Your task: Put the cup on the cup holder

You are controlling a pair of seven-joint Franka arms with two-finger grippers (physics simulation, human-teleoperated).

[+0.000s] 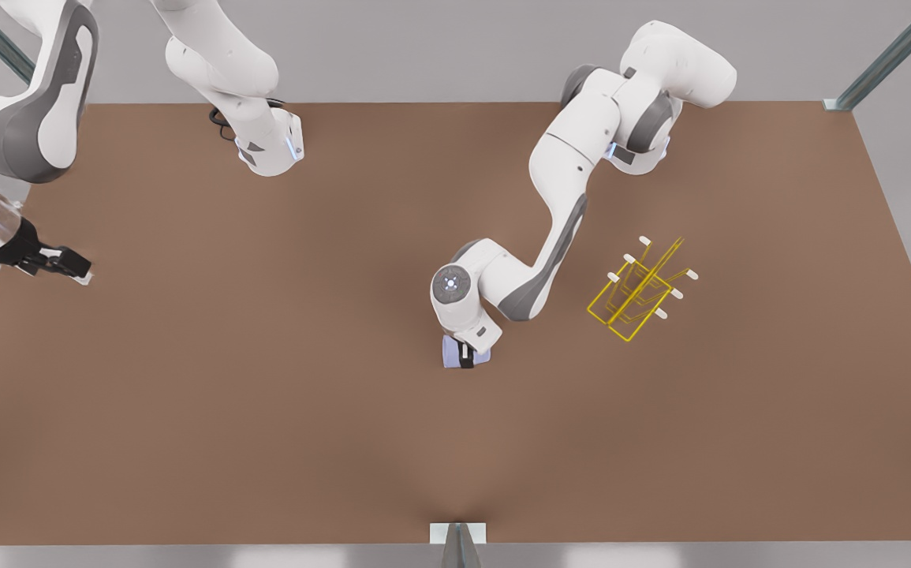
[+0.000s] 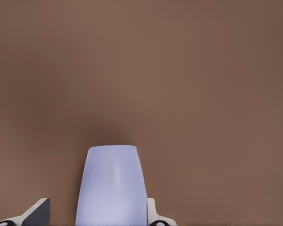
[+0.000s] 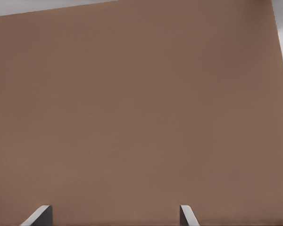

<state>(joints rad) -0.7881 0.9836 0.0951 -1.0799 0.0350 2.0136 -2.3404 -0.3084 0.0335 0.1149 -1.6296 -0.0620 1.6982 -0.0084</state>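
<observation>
The lavender-blue cup sits on the brown table near the middle, and in the left wrist view the cup stands between my left fingers. My left gripper is down around it and open: one finger touches the cup's side, the other finger stands clear of it. The yellow wire cup holder with white-tipped prongs stands on the table toward the front view's right of the cup. My right gripper waits open over the table's edge at the front view's left, holding nothing.
The left arm's elbow and links reach over the table between its base and the cup, close to the cup holder. Metal frame posts stand at the table corners, and a bracket sits at the near edge.
</observation>
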